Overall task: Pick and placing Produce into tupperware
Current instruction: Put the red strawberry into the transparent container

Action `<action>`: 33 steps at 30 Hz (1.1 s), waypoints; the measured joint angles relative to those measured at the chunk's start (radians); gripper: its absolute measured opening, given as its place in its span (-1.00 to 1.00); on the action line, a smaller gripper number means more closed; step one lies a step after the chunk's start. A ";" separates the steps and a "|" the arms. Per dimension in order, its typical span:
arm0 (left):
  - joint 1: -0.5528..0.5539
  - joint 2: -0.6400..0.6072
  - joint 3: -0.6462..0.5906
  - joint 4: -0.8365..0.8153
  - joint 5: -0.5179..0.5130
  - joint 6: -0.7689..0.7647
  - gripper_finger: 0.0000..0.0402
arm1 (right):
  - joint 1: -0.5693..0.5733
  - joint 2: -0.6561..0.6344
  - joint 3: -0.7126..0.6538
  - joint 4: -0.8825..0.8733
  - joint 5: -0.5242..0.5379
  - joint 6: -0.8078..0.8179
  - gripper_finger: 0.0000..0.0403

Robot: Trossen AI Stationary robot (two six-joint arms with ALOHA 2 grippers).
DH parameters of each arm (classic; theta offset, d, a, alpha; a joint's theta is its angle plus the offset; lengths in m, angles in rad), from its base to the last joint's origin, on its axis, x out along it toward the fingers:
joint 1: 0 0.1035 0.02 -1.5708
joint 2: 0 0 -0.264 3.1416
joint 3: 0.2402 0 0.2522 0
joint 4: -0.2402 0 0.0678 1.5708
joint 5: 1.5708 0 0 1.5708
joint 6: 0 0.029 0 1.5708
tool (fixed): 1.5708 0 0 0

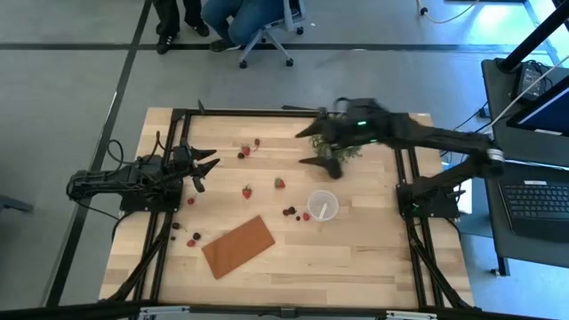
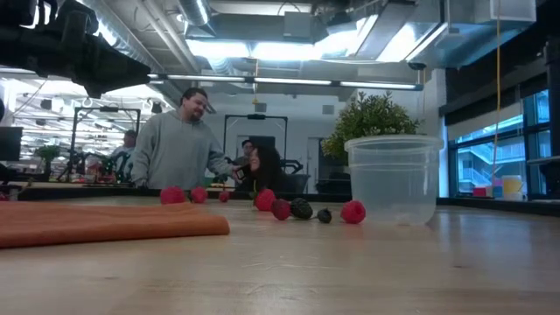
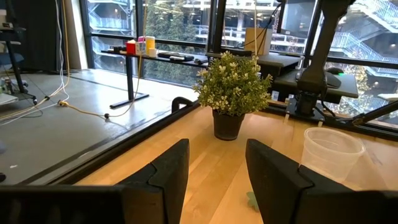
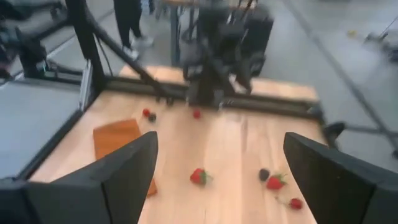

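Observation:
The clear round cup (image 1: pixel 322 205) stands upright on the table right of centre; it also shows in the low view (image 2: pixel 394 175) and the left wrist view (image 3: pixel 333 152). Small red and dark fruit pieces lie scattered on the table: a strawberry (image 1: pixel 246 191), another (image 1: pixel 279 183), dark berries (image 1: pixel 291 212) beside the cup, others at the far side (image 1: pixel 244 153) and near left (image 1: pixel 192 238). My right gripper (image 1: pixel 308 148) is open wide and empty, held above the table's far side just right of the middle, by the potted plant. My left gripper (image 1: pixel 208 165) is open and empty at the left.
A green potted plant (image 1: pixel 345 151) stands at the far right, partly under my right arm, and shows in the left wrist view (image 3: pixel 233 87). A flat brown board (image 1: pixel 238 246) lies near the front centre. People are in the room beyond the table (image 2: pixel 179 140).

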 joint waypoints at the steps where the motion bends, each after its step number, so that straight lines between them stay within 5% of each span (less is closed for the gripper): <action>1: 0.000 0.000 0.000 0.000 0.000 0.000 -0.24 | 0.003 0.040 0.010 0.001 0.000 -0.002 0.72; 18: 0.000 0.000 0.000 0.000 0.000 0.000 -0.24 | 0.040 0.505 0.023 0.014 0.111 0.016 0.72; 33: 0.000 0.000 0.000 0.000 0.000 0.000 -0.24 | 0.040 0.642 0.023 0.013 0.186 0.068 0.72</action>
